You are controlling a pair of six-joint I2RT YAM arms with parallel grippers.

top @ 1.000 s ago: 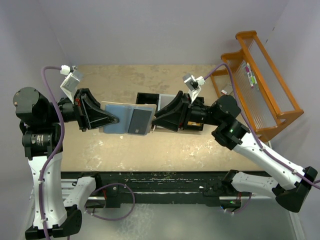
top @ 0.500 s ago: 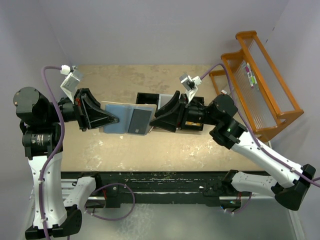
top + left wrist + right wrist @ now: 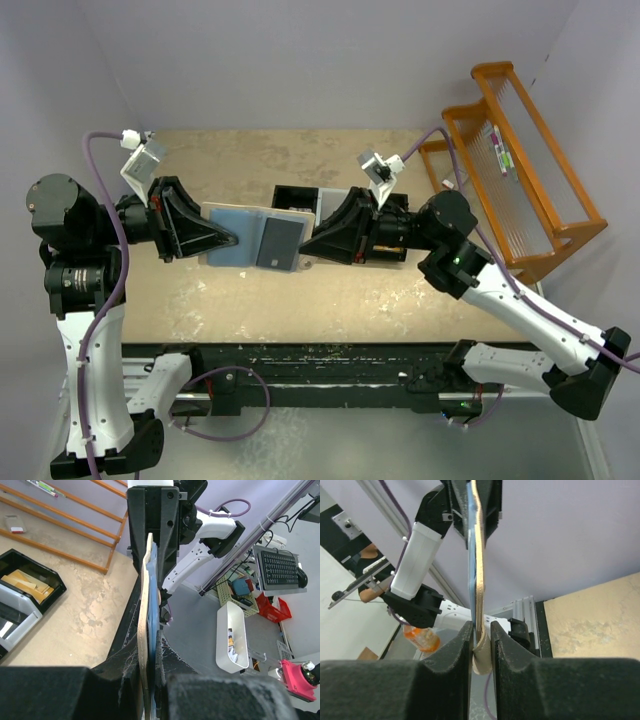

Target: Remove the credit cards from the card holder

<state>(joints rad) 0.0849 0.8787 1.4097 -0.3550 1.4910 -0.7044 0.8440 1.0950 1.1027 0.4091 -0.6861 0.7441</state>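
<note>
The card holder (image 3: 240,236) hangs open above the table between my two arms, pale blue-grey face up, with a dark card (image 3: 279,241) in its right half. My left gripper (image 3: 231,240) is shut on its left edge; in the left wrist view the card holder (image 3: 145,595) shows edge-on between the fingers (image 3: 161,645). My right gripper (image 3: 306,246) is pinched on the right edge. In the right wrist view the tan folded edge of the card holder (image 3: 479,580) sits squeezed between my right gripper (image 3: 481,628) fingers.
A black three-compartment tray (image 3: 292,195) lies on the table behind the holder and shows again as the tray (image 3: 30,592) in the left wrist view. An orange wooden rack (image 3: 520,150) stands at the right edge.
The right gripper's jaws have narrowed onto the holder's right edge, and the right arm has shifted slightly left. The left arm and the holder have stayed still.
</note>
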